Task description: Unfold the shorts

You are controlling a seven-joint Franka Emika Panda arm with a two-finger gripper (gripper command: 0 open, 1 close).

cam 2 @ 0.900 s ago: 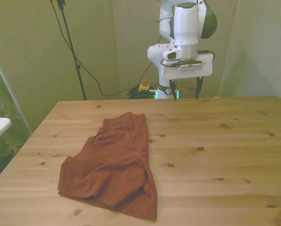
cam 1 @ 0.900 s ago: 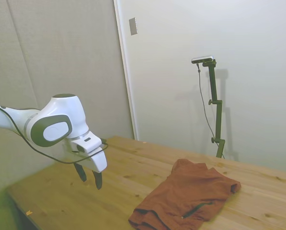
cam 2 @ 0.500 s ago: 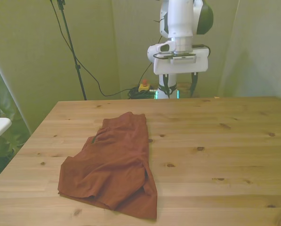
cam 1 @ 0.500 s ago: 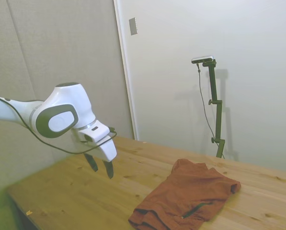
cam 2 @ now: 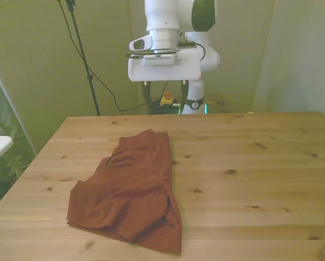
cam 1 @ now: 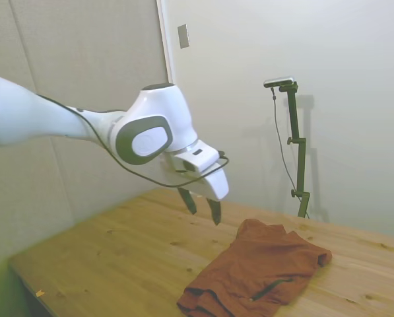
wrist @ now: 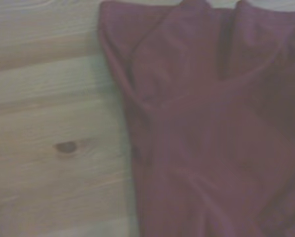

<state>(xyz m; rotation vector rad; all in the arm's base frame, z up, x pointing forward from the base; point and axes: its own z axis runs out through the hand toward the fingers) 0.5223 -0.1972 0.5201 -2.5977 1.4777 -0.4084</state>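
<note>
Rust-red shorts [cam 2: 130,190]: soft, rumpled, folded over, lying on the desk.
Desk [cam 2: 260,174]: knotty pale wood planks.
End effector [cam 1: 201,205]: dark fingers parted, empty, raised above the shorts' far end.

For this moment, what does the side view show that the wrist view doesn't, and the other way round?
Only the side view shows the arm and its claw, open, empty and raised above the table, short of the shorts, plus most of the folded garment with its dark pocket trim. Only the wrist view shows, close up though blurred, the fabric's overlapping folds and a knot in the wood beside its edge. Both show the rust-red shorts lying on the wooden table, untouched.
</note>
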